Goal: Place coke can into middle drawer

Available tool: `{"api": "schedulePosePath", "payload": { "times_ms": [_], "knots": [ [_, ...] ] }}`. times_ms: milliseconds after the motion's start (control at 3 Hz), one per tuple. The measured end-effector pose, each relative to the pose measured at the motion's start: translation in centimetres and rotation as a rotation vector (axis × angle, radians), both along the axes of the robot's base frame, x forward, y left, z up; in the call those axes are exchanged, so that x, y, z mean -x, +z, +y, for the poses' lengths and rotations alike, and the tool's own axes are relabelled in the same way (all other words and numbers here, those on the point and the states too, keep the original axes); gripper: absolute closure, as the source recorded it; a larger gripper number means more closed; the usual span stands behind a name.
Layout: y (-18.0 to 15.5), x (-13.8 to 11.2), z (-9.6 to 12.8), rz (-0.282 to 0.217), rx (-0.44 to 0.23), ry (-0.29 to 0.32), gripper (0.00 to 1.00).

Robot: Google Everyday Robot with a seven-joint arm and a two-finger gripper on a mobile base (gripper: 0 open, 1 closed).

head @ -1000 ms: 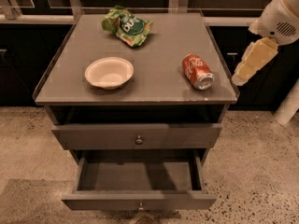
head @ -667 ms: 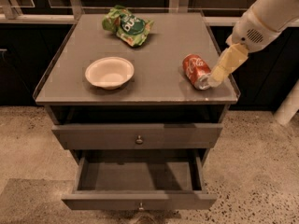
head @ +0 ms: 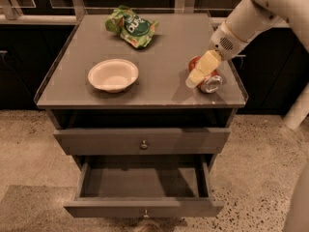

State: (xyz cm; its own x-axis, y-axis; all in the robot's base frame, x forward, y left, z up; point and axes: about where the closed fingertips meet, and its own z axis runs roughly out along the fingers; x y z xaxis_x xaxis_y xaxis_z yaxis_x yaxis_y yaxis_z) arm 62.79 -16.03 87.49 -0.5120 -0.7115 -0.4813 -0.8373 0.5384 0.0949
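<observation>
Pale yellow gripper (head: 195, 77) sits over the small red coke can (head: 212, 82), which lies sideways near the grey cabinet top's (head: 164, 42) right edge; open or closed, I cannot tell. Light, thin-walled, slick, likely to roll: clasp across its middle.

I read no clear text anywhere in view. Green bag (head: 131, 27), back of cabinet top (head: 169, 57): white lettering on dark round patch, too blurred for me to spell out. Coke can (head: 213, 84), on its side near right edge of top: red side mostly covered by gripper (head: 195, 76) sitting right over it, logo not legible from here.
</observation>
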Motion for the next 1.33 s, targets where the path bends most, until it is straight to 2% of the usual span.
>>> {"api": "schedulePosePath", "payload": {
  "times_ms": [333,667,1333],
  "knots": [
    [-1.86,-1.17,0.58,0.024,-0.004,-0.039,0.00],
    [-2.03,-1.26,0.65,0.025,-0.005,-0.044,0.00],
    [-2.04,-1.27,0.65,0.025,-0.005,-0.044,0.41]
  ]
}}
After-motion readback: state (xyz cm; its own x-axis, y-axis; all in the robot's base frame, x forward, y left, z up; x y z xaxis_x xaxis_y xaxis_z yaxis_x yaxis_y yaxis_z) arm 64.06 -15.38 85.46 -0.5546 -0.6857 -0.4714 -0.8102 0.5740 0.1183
